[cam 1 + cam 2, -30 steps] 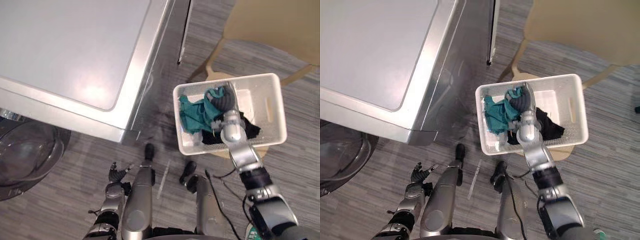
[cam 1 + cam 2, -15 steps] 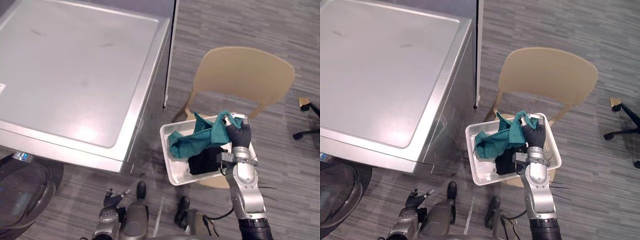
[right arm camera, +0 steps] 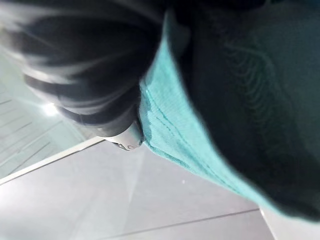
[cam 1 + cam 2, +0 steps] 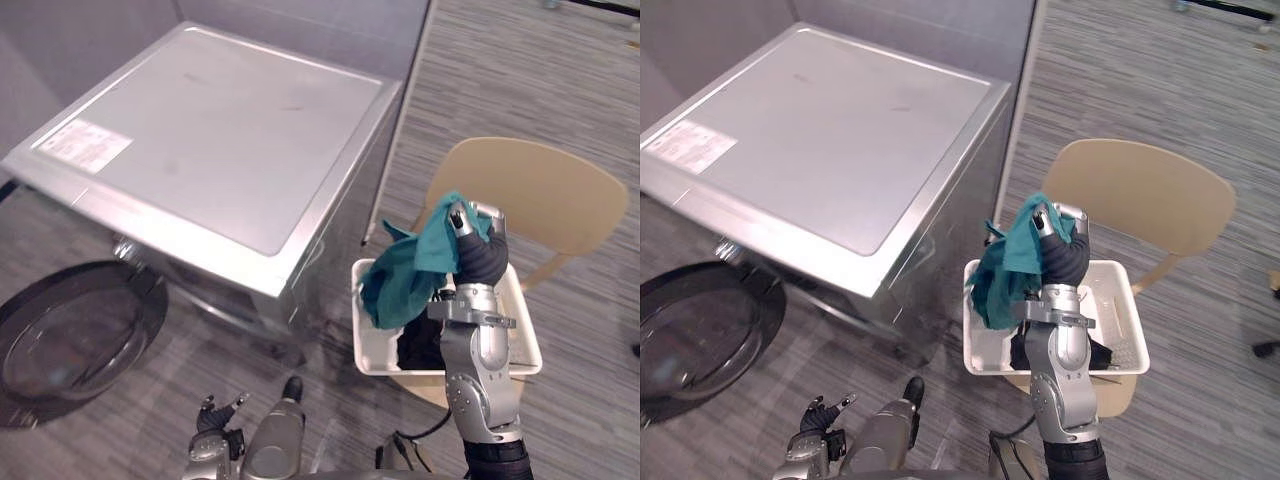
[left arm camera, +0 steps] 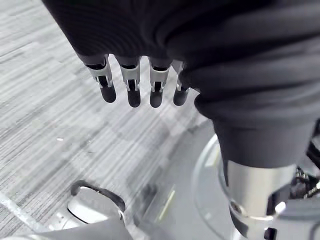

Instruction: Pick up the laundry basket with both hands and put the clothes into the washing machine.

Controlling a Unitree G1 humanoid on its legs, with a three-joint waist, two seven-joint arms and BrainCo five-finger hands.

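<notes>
R hand (image 4: 478,255) is raised above the laundry basket (image 4: 372,350), fingers curled and pinching a teal cloth (image 4: 405,275) that hangs over the basket's far-left corner. The white basket sits on a tan chair (image 4: 540,195), w/ dark clothes (image 4: 420,345) inside. The washing machine (image 4: 220,140) stands to the chair's left, its round door (image 4: 70,330) swung open. L hand (image 4: 213,443) is low over the floor (image 5: 45,115), fingers (image 5: 131,82) straight, slightly spread, holding nothing.
</notes>
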